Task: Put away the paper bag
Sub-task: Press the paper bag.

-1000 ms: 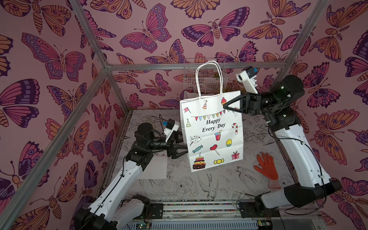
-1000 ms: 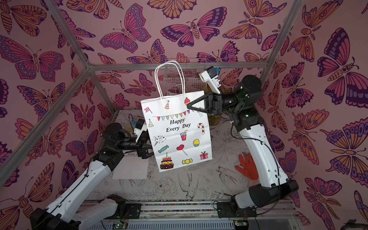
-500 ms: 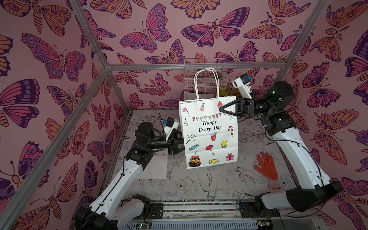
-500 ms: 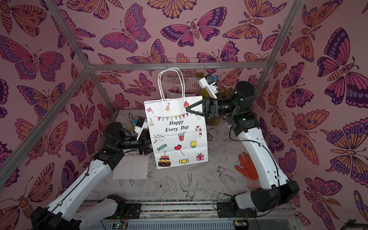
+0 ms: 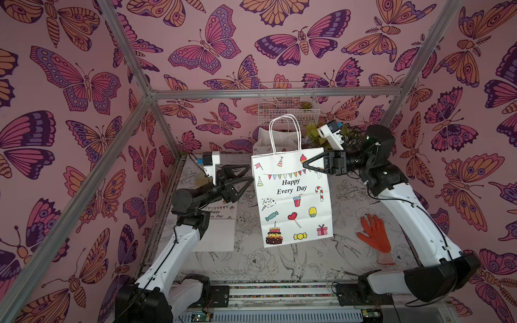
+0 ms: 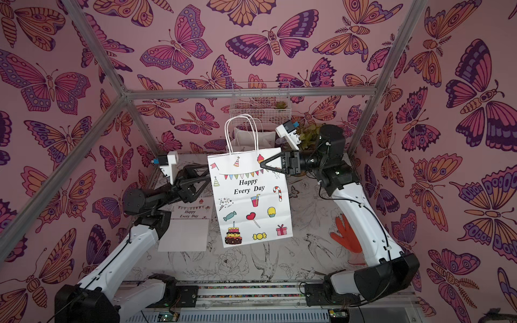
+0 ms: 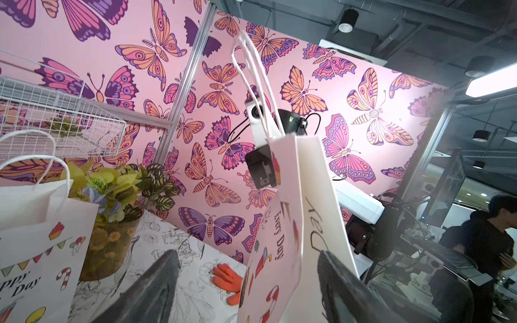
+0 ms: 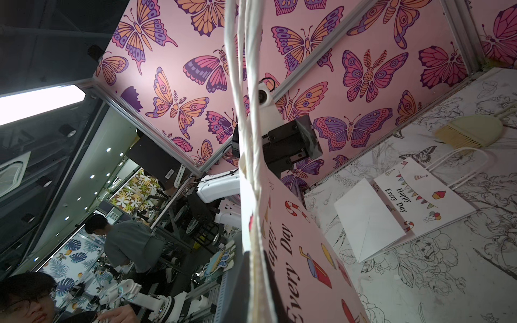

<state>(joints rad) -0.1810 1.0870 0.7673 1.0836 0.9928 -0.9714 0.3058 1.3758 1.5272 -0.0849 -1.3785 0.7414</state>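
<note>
An orange glove (image 5: 373, 233) lies on the table (image 5: 279, 268), nearest to me. Further, the paper bag (image 5: 293, 201) hangs in the air, my right gripper (image 5: 305, 165) pinched tight on its top corner. My left gripper (image 5: 250, 173) stands wide open at the opposite edge, gripping nothing. Behind is a wire basket (image 5: 285, 112).

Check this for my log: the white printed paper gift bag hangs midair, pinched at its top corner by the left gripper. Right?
No. The white printed paper gift bag hangs midair, pinched at its top corner by the right gripper, as both top views show; the left gripper is open.
</note>
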